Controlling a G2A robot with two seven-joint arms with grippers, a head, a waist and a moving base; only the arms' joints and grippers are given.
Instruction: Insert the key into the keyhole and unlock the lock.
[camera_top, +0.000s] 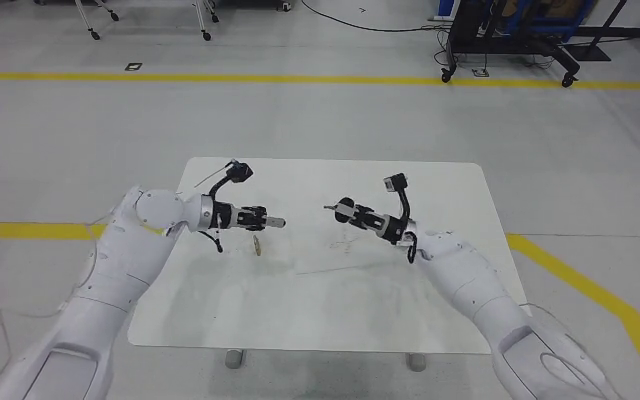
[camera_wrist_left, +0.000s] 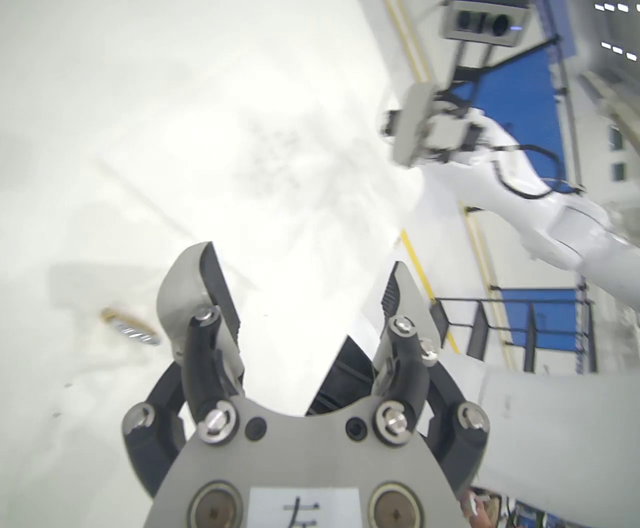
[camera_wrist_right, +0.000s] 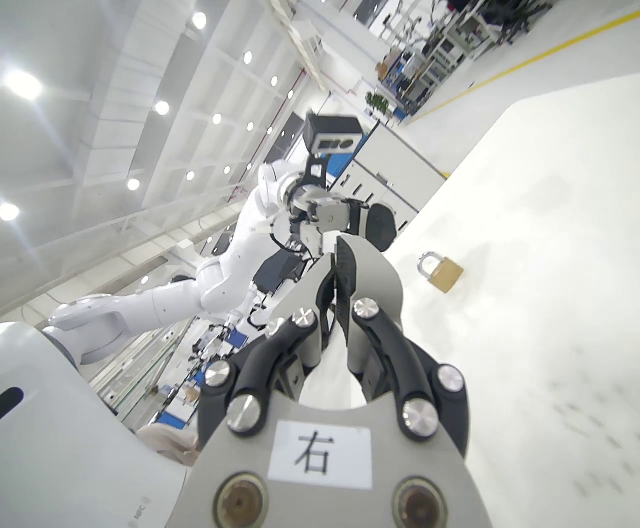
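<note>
Left of centre in the top view, the brass lock (camera_top: 257, 245) lies flat on the white bench (camera_top: 400, 310); shackle looks seated in the right wrist view. Just above it in frame, the left tool (camera_top: 272, 220) hangs released, fingers spread, clear of the lock. Right of centre and slightly higher, the right tool (camera_top: 335, 208) is clenched, pads pressed together; can't tell whether a key sits between them. The tools point at each other, tips apart
</note>
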